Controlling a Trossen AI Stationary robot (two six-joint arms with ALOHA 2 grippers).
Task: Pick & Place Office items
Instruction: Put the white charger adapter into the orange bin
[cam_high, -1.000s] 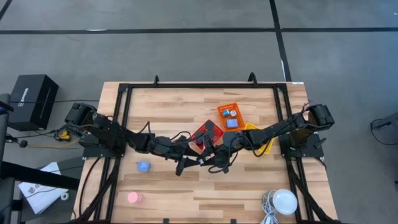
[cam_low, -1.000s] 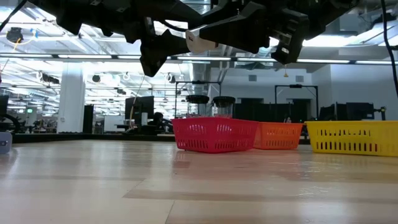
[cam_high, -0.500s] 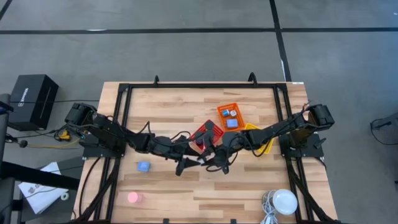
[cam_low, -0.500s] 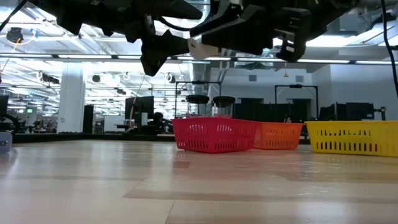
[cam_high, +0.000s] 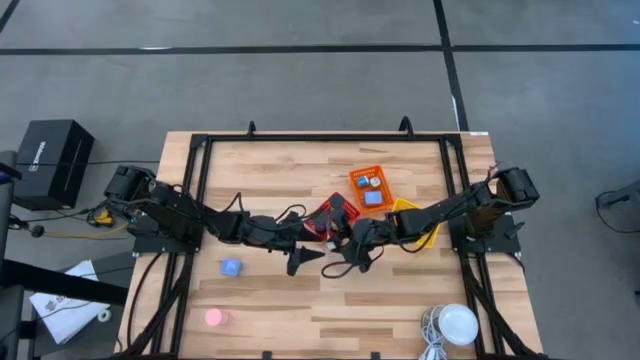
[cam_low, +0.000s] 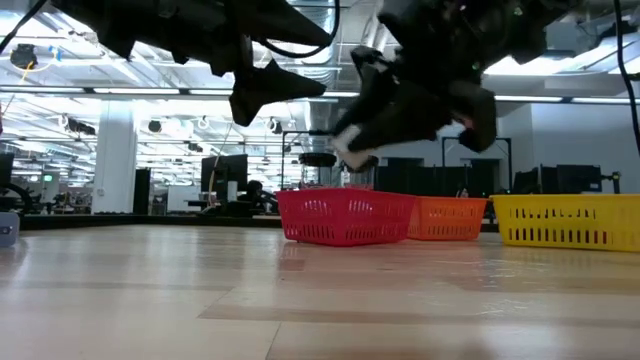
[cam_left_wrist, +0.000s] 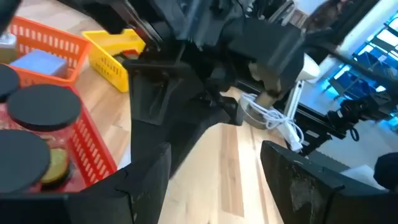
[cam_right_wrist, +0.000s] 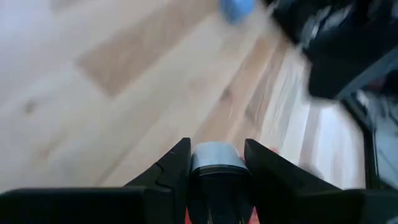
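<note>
— Where are my grippers?
— Both mid-table, above the wood; the right gripper (cam_right_wrist: 217, 163) has its jaws clamped on a silvery bit (cam_right_wrist: 216, 157); the left gripper (cam_high: 303, 258) has jaws apart, holding nothing.
— Room to move?
— Open boards toward the near edge; the red basket (cam_low: 345, 218) sits just behind; a blue block (cam_high: 231, 268) and pink disc (cam_high: 214, 318) lie toward the left near corner.

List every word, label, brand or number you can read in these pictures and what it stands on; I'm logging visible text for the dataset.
No text can be read with certainty.
Black box on the floor left of the wooden table: white lettering on its side, too small to read.
Items in the orange mesh basket: any labels too small to read.
White papers on the floor: print not legible.
Low and wrist views: no readable signs.
</note>
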